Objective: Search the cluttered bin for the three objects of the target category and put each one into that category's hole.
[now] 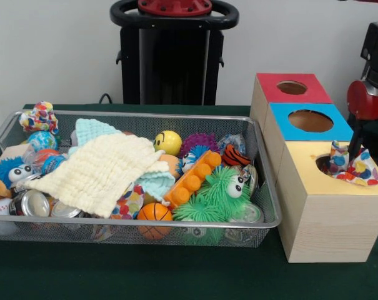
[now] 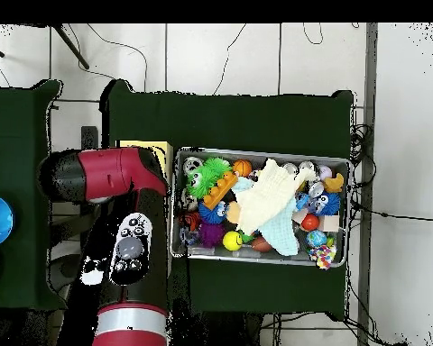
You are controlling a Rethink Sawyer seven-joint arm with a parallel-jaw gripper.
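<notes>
Spotted cloth [image 1: 354,167] beside crowded bin [image 1: 267,220]

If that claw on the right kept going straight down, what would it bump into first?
Most likely the colourful patterned cloth bunched over the hole of the yellow-topped box. The claw sits right above it, perhaps already touching; its tips are hidden, so depth is uncertain.

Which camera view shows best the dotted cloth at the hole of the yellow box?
The front view: the dotted cloth lies partly in the hole of the yellow box, under the gripper. In the overhead view the arm hides it.
</notes>
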